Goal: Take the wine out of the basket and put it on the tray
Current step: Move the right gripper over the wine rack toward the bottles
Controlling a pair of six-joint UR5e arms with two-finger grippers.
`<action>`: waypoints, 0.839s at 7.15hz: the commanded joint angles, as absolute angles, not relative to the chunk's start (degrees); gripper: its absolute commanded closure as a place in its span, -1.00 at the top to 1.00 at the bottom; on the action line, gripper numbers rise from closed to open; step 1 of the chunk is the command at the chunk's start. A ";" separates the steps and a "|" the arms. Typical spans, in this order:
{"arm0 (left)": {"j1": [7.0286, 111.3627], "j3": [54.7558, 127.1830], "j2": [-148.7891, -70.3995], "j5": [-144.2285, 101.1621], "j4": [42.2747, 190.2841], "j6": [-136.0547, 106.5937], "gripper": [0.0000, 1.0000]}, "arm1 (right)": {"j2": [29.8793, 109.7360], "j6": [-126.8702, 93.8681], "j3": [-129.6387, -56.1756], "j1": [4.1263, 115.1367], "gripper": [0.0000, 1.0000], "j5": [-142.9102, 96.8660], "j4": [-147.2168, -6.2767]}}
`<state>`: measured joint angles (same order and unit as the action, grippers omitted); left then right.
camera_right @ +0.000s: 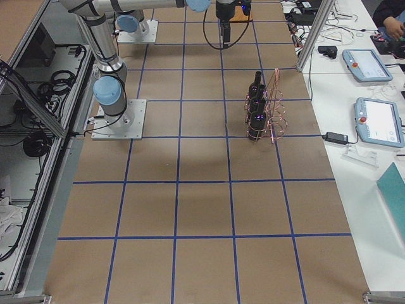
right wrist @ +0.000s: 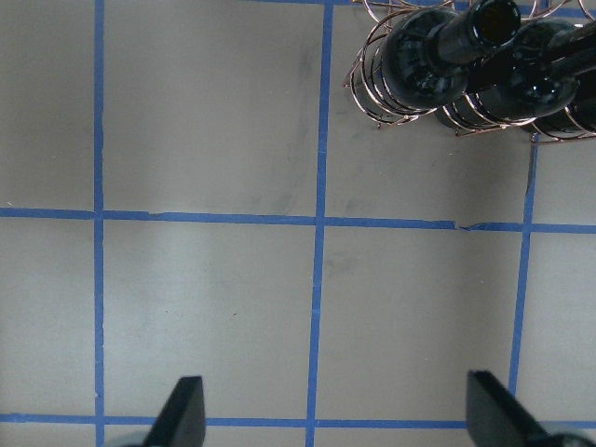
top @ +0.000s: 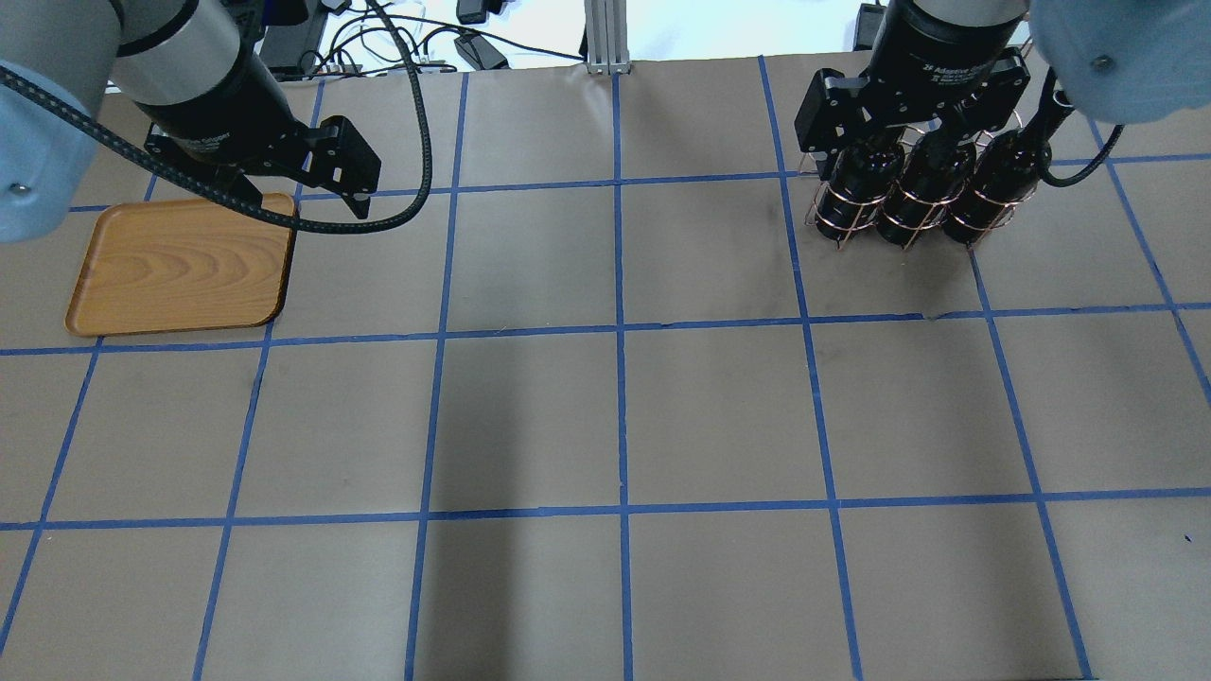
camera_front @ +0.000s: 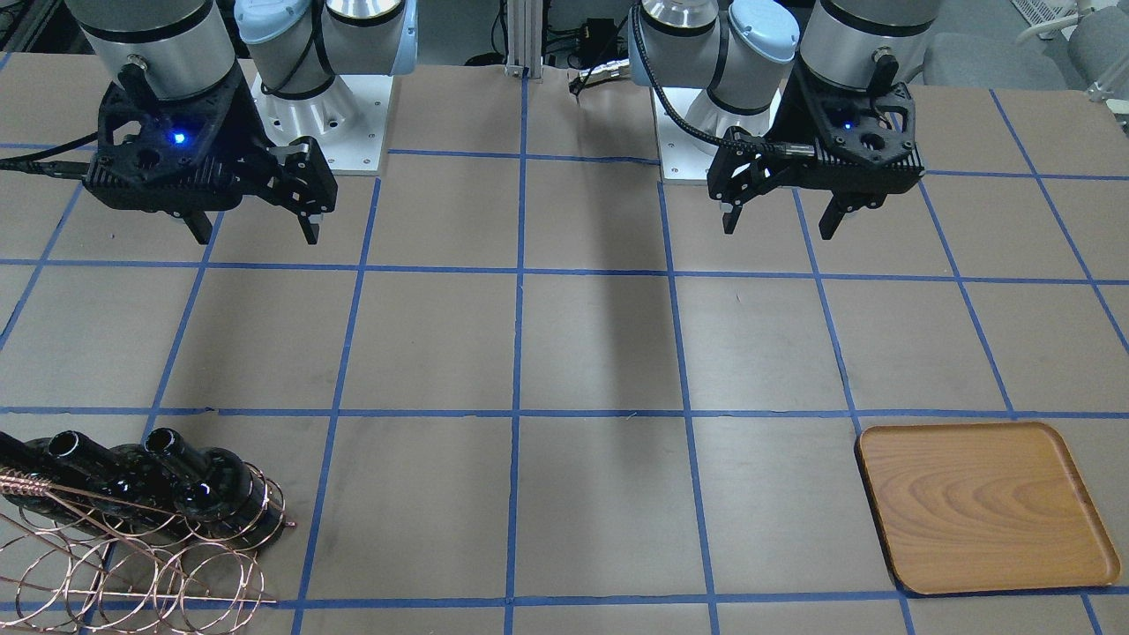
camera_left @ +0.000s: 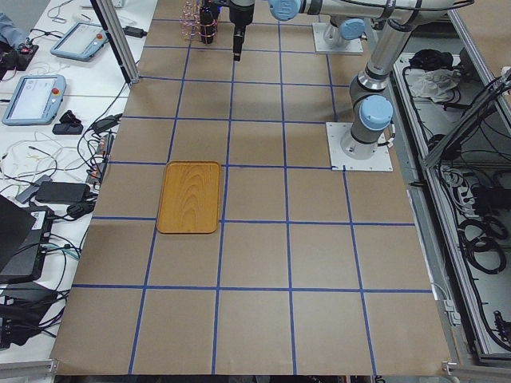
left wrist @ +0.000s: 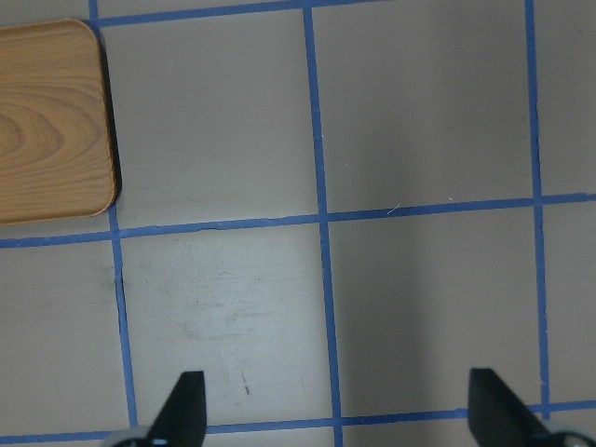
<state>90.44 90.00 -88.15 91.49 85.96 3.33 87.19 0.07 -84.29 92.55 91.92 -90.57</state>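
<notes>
Three black wine bottles [camera_front: 207, 485] sit side by side in the copper wire basket [camera_front: 132, 564] at the table's far edge on my right side. They also show in the overhead view [top: 913, 203] and in the right wrist view [right wrist: 424, 70], where the basket [right wrist: 372, 88] fills the top right corner. The wooden tray [camera_front: 983, 507] lies empty on my left side and shows in the left wrist view [left wrist: 47, 121]. My right gripper [camera_front: 256, 234] is open and empty, high above the table, short of the basket. My left gripper [camera_front: 780, 225] is open and empty, high beside the tray [top: 180, 265].
The table is brown paper with a blue tape grid [top: 620, 331]. The arm bases [camera_front: 322, 115] stand at the robot's edge. Tablets and cables [camera_right: 370, 95] lie on a side bench beyond the far edge, past the basket [camera_right: 275, 107].
</notes>
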 commanded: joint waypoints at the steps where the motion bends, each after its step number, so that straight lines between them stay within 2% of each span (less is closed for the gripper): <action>1: 90.44 90.00 -88.15 91.49 85.96 3.25 1.00 | 87.19 -0.26 -84.20 92.29 1.00 91.06 -90.96; 6: 90.44 90.00 -88.15 91.49 85.96 3.25 1.00 | 87.71 -0.35 -84.03 91.59 1.00 91.23 -93.86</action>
